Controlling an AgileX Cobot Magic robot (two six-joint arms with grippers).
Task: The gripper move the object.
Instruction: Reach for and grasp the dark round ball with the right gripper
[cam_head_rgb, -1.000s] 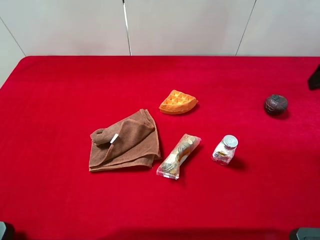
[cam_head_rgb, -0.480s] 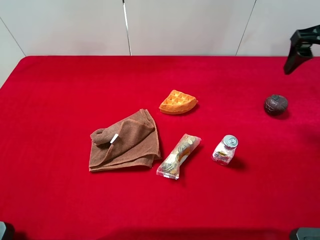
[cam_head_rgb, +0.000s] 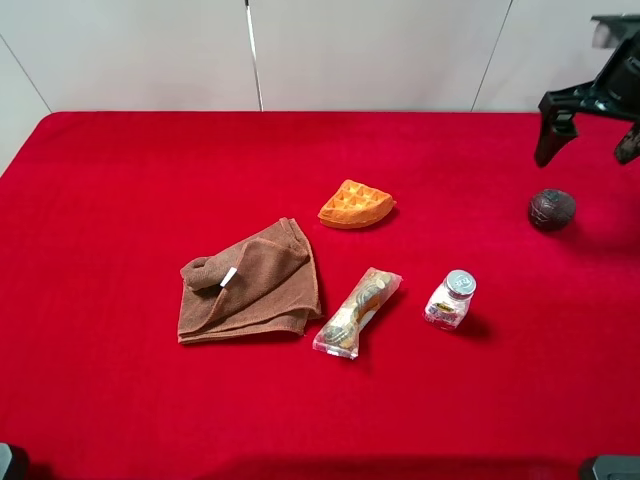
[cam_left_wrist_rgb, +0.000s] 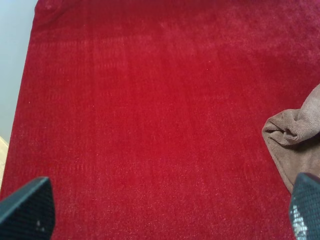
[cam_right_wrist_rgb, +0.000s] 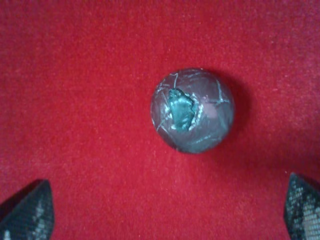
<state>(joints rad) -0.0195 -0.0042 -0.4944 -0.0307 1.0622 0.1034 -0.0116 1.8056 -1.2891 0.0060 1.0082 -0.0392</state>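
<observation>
Newly arrived, the black claw-fingered right tool (cam_head_rgb: 585, 156), spread wide and empty, hangs over the small dark brown ball (cam_head_rgb: 552, 208), seemingly ready to grasp.

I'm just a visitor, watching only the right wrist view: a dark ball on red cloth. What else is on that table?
Observer: The high view shows an orange waffle piece well left of the ball.
Operator: Is anything gripping the ball?
Observer: No. In the high view the right claw hangs open above it, not touching.
Operator: And the other arm?
Observer: Its wrist view shows the left claw open over red cloth beside a brown towel.
</observation>
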